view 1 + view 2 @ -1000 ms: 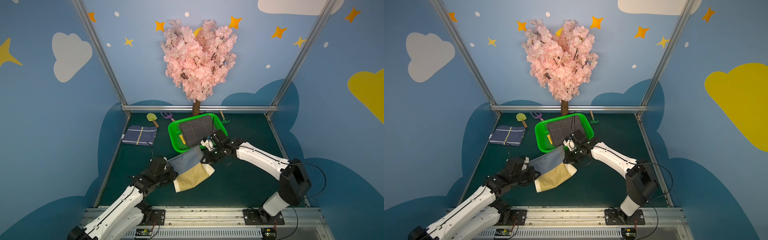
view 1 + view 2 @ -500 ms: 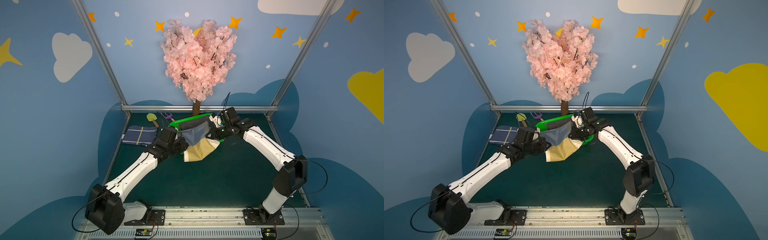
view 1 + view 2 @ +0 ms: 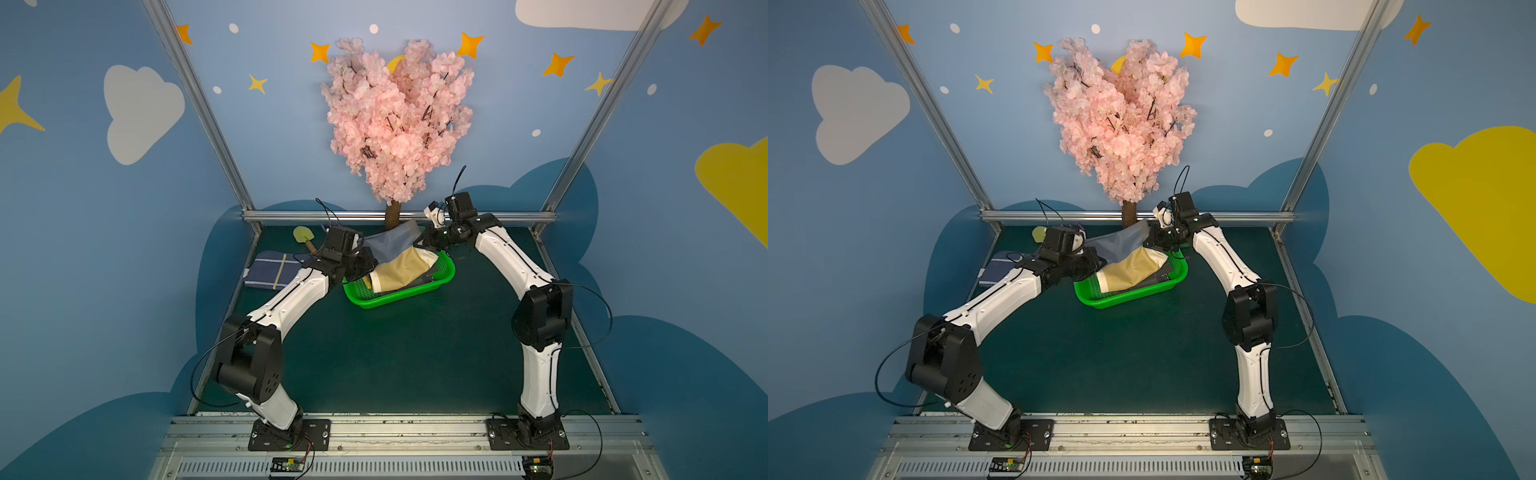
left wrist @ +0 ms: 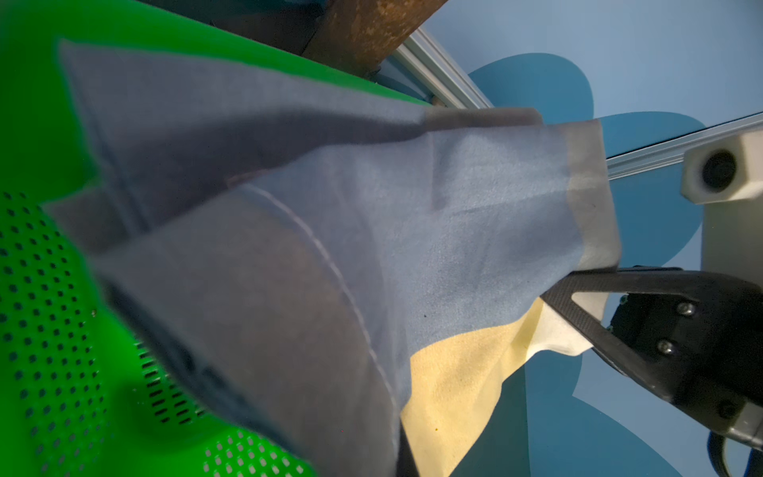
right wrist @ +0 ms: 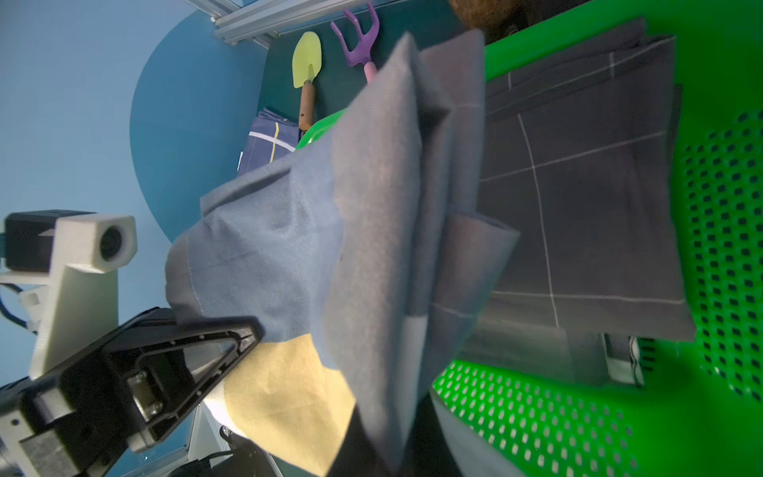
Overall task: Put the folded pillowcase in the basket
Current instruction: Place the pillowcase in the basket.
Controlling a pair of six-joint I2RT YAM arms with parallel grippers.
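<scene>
**Pillowcase slung between both pincers over the basket**

You have the pillowcase stretched between the two arms directly above the basket, and both top views show it that way. Its grey-blue upper half is pulled taut, while the pale yellow lower half sags down inside the basket's rim. Whether the yellow end already rests on what lies in the basket, you cannot tell from these views.

Your left pincer is clenched on the edge of the pillowcase over the basket's end nearest the left arm. The right wrist view shows this pincer with its black fingers pinched onto the cloth where the blue meets the yellow.

Your right pincer is clenched on the opposite edge, above the basket's far corner. The left wrist view shows it biting the hemmed edge of the pillowcase.

A dark checked cloth lies folded flat on the basket's floor, under the hanging pillowcase.

A folded navy cloth lies on the desk beside the basket, on the left arm's side. A yellow-green spade and a purple rake lie beyond the navy cloth. The pink tree stands just behind the basket.
</scene>
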